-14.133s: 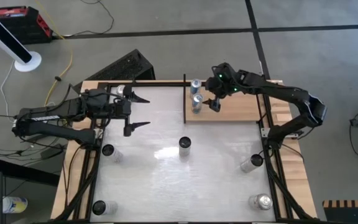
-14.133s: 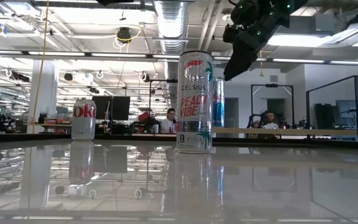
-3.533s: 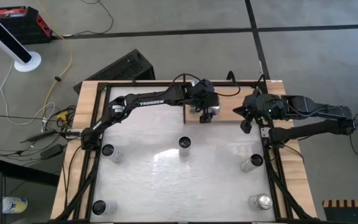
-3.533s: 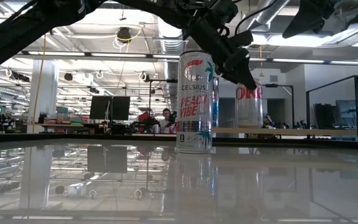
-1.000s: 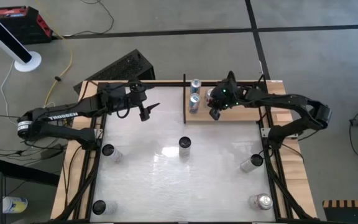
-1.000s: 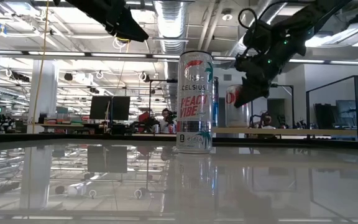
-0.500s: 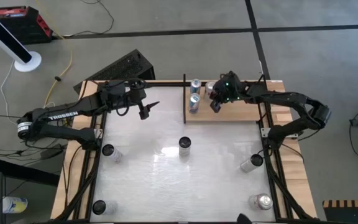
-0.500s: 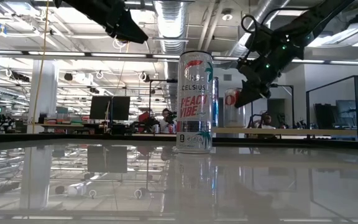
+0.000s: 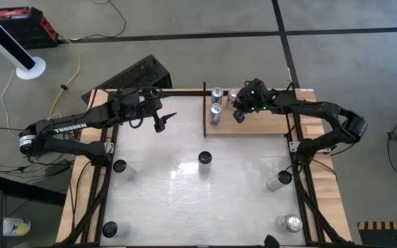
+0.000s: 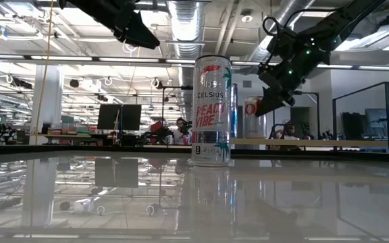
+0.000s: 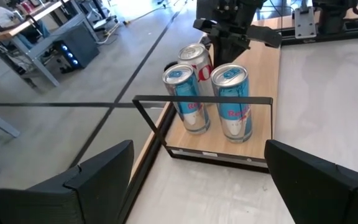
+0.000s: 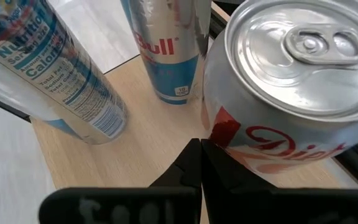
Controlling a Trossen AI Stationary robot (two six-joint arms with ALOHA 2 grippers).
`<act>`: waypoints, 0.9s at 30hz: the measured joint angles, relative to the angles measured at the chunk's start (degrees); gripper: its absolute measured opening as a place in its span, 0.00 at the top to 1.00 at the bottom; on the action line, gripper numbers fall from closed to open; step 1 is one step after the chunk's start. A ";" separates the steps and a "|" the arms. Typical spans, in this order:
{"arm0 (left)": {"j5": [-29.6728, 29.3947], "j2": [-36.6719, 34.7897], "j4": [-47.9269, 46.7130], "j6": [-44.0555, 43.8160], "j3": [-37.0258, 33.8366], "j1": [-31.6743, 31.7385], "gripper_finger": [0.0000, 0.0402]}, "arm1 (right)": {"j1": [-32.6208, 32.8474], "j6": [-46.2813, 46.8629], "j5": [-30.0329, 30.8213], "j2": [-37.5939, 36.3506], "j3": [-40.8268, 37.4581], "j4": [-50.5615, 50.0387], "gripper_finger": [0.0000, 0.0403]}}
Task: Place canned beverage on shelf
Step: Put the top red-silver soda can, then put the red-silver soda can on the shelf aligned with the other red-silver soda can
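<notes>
High view. We logged the shelf at the counter's far edge, toward its right corner. Two slim blue cans stood along the shelf's left rail; a Diet Coke can stood at the shelf's far edge, just beside them. We judged the cans grouped into that corner to leave the remaining shelf free. The right hand hung over the shelf, close against the Diet Coke can, fingers together and holding nothing. The left hand hovered near the counter's far left edge, fingers apart, empty, waiting. Five more cans stood well apart on the counter, one near its middle, presumably next stock.

Low view. We noted the Celsius can upright mid-counter, the right hand raised behind it beside the Diet Coke can.

Left wrist view. We recorded three upright cans on the shelf, touching or nearly so.

Right wrist view. We saw closed fingertips touching or almost touching the Diet Coke can's side, possibly nudging it.
</notes>
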 joint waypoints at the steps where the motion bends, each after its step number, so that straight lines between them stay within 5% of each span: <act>1: 0.00 0.00 -0.16 -0.08 0.00 0.00 0.14 | 0.01 0.02 0.00 0.00 0.00 0.06 0.94; 18: 1.51 0.00 -2.19 -0.98 0.00 -0.01 0.14 | 1.10 1.24 -0.63 -1.51 2.64 -3.11 0.94; 27: 6.60 0.00 -2.49 -1.07 0.00 -0.02 0.14 | 15.30 7.91 -6.38 -2.40 13.71 -26.90 0.94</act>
